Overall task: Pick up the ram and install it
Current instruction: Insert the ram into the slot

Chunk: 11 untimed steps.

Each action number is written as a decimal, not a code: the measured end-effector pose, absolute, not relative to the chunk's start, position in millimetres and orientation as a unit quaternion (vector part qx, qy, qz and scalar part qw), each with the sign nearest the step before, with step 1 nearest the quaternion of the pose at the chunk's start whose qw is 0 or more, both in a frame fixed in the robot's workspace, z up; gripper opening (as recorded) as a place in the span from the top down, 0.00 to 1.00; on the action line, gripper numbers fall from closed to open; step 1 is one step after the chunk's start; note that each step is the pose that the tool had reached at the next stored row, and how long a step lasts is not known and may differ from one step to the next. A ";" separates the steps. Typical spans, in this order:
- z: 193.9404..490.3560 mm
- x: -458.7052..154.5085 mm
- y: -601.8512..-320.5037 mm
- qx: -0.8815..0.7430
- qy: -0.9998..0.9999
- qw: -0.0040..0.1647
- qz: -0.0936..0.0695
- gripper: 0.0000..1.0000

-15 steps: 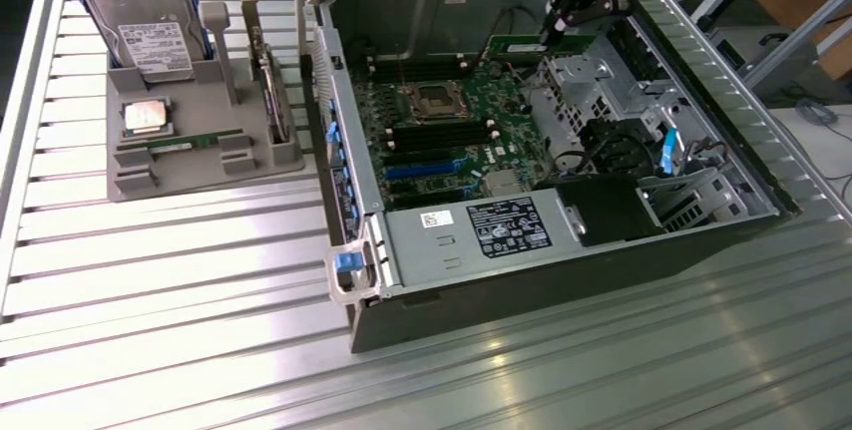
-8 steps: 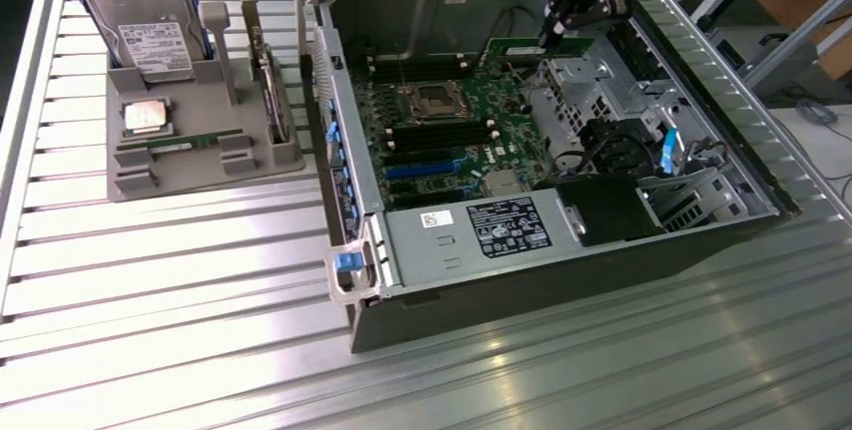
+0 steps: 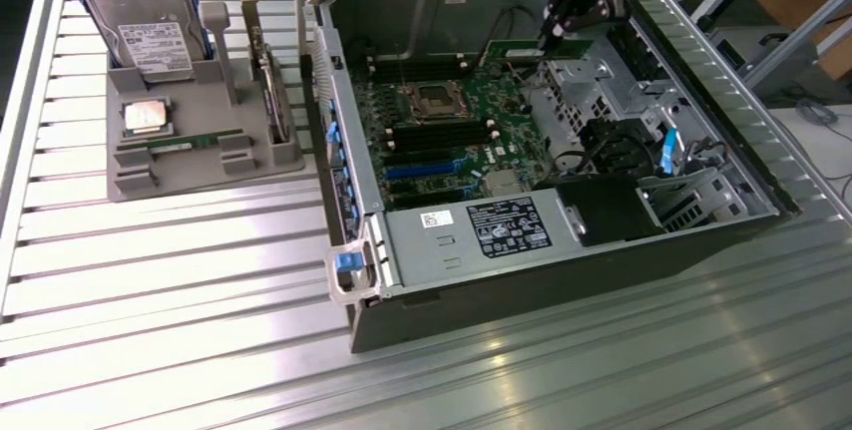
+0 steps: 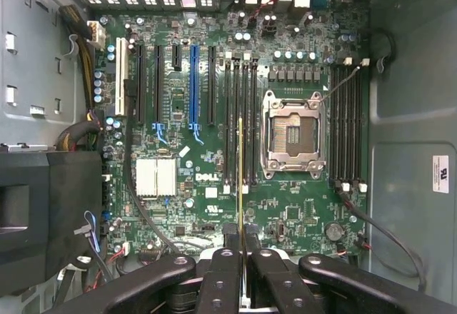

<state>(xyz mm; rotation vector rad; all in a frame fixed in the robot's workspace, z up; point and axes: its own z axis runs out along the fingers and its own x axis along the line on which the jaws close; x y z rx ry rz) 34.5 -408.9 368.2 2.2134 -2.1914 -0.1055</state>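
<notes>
The black claw point(image 4: 240, 237), nearly closed, pinched the thin green circuit-board ram stick point(image 4: 240, 171) by its upper edge; it looked light, stiff and fragile.

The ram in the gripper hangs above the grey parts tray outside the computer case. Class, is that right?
No. The gripper holds the ram above the motherboard inside the open case, not above the grey parts tray. The wrist view shows it edge-on over the board's memory slots.

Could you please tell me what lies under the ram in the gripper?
Under the ram, shut in the gripper, lie black memory slots, beside the empty CPU socket. The strip beneath its edge is covered.
</notes>
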 end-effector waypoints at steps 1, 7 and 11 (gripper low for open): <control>367.8 34.5 -409.0 0.710 -0.703 0.013 -0.034 0.87; 365.6 34.5 -409.4 0.710 -0.703 0.013 -0.034 0.87; 364.5 34.5 -409.6 0.710 -0.703 0.013 -0.034 0.87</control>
